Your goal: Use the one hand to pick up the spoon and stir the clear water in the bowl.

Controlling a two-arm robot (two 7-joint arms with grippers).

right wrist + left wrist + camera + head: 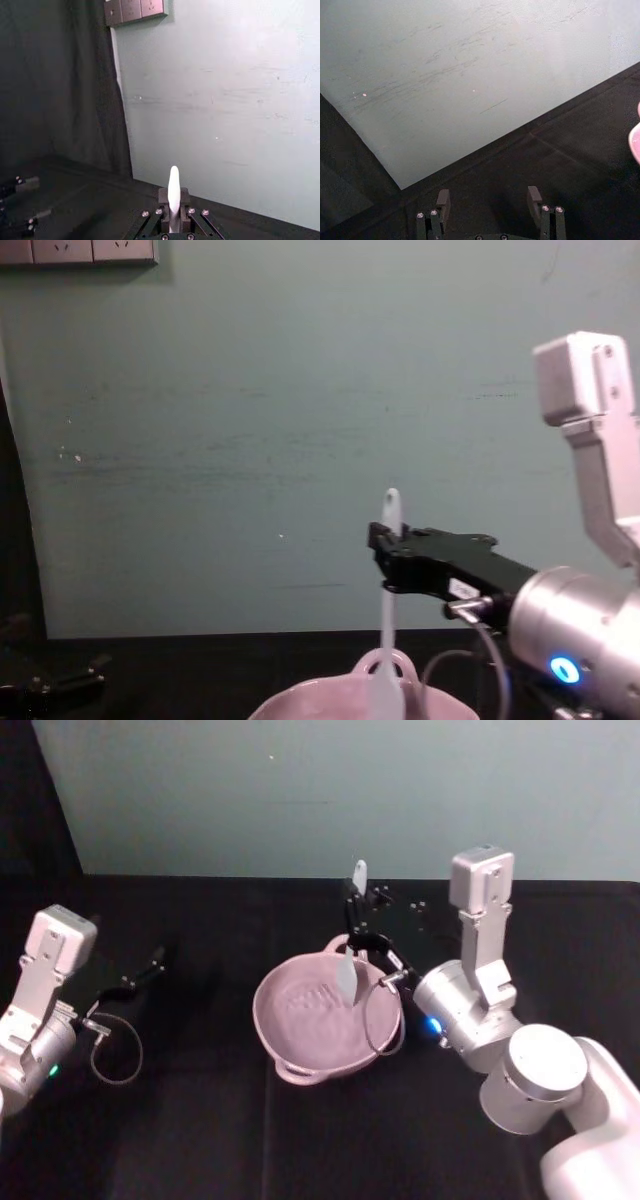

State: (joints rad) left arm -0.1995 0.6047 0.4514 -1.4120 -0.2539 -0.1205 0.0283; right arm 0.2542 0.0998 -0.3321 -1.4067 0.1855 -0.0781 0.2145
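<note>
Working arm: right. The right gripper (363,934) hangs over the far rim of the bowl (260,1012), reaching in from the bowl's right.
Grip state: its jaws are closed narrow on the handle of the spoon (347,977). The right wrist view shows the white handle end standing up between the two fingers (183,196).
Spoon location: held in the air, head down inside the bowl and handle end above the gripper.
Spoon long axis: near vertical in the chest view, and close to square to the gripper's reach. In the head view it leans a little, with the head nearer the robot than the handle end.
Spoon head vs. bowl: the paddle lies inside the rim, on the far right part of the basin. Whether it touches the bottom cannot be told.
Bowl location: centre of the black table (200,1130), directly below and slightly towards the robot from the right gripper.
Key relation: the bowl's open middle lies left of the spoon head and nearer the robot. Judgement: the stirring sweep has room that way, while the near-side wall on the right is close.
Risk (judgement): a wide circle could knock the head against the rim or push the bowl.
Idle arm: the left gripper (150,965) rests low at the table's left, well apart from the bowl, jaws spread and empty.
</note>
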